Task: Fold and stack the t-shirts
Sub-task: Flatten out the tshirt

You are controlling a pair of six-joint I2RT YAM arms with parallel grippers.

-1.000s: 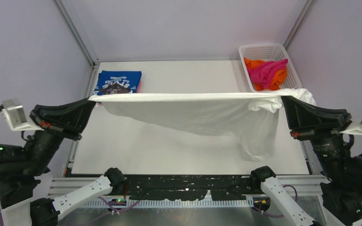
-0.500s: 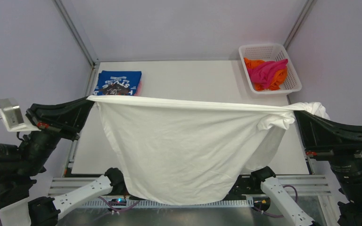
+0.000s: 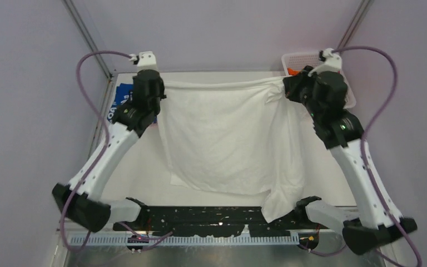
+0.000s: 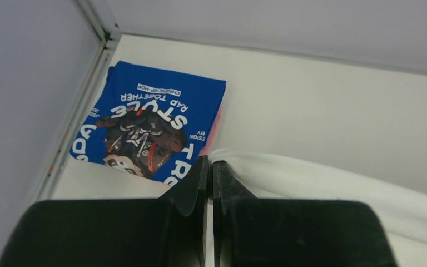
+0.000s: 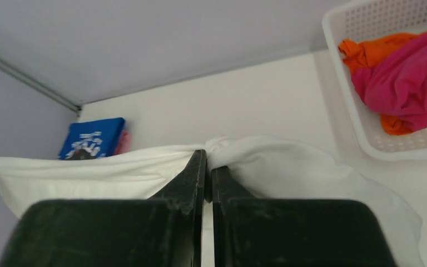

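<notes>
A white t-shirt (image 3: 222,133) is stretched by its top edge between my two grippers at the far side of the table. It drapes back toward the near edge, and only plain white cloth shows. My left gripper (image 3: 160,89) is shut on its left corner (image 4: 210,161), with the cloth (image 4: 311,178) running off to the right. My right gripper (image 3: 285,86) is shut on the bunched right corner (image 5: 207,153). A folded blue t-shirt (image 4: 150,128) with white lettering lies at the far left on a pink one (image 4: 217,125). My left arm partly hides the blue shirt in the top view (image 3: 119,94).
A white mesh basket (image 5: 333,33) at the far right holds a magenta shirt (image 5: 406,83) and an orange shirt (image 5: 372,50). My right arm mostly hides it in the top view (image 3: 303,57). Metal frame posts stand at the far corners.
Both arms swung from high at the table's sides to the far edge, carrying the white shirt's top edge away. The shirt went from hanging over the near edge to trailing across the table.
</notes>
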